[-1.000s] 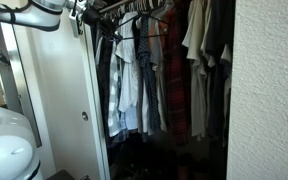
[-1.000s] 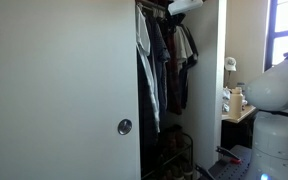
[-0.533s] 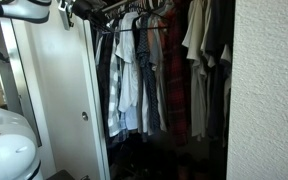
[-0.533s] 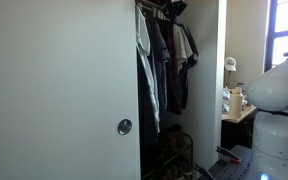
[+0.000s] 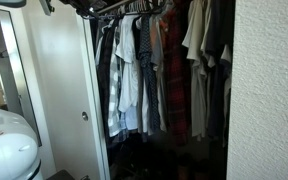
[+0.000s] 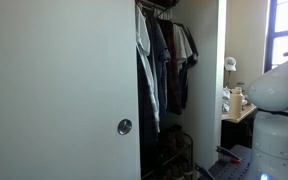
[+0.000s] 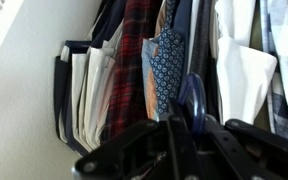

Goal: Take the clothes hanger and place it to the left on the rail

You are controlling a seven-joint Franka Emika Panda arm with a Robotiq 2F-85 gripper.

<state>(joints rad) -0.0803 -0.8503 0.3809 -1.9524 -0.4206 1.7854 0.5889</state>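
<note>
In the wrist view the claw (image 7: pixel 189 128) fills the lower edge. Its dark fingers (image 7: pixel 124 145) are drawn in toward a central dark bar, out of which a bluish rounded piece rises. That piece is taken to be a shoulder end of the clothes hanger (image 7: pixel 191 98). A firm grip cannot be confirmed, since the contact itself is hidden among dark parts.

The hold at one shoulder corner is judged deliberate, because from there the hanger can be lifted clear and set back over the rail (image 5: pixel 132 9). The far shoulder end points up the wrist picture, away from the claw. The shoulder bar, and so the long axis, runs the same way.

Beyond the claw, packed shirts (image 7: pixel 134 60) are seen hanging edge-on. In an exterior view they crowd the rail, while its stretch nearest the door (image 5: pixel 59 90) is less crowded, and a placement there is judged intended.
</note>
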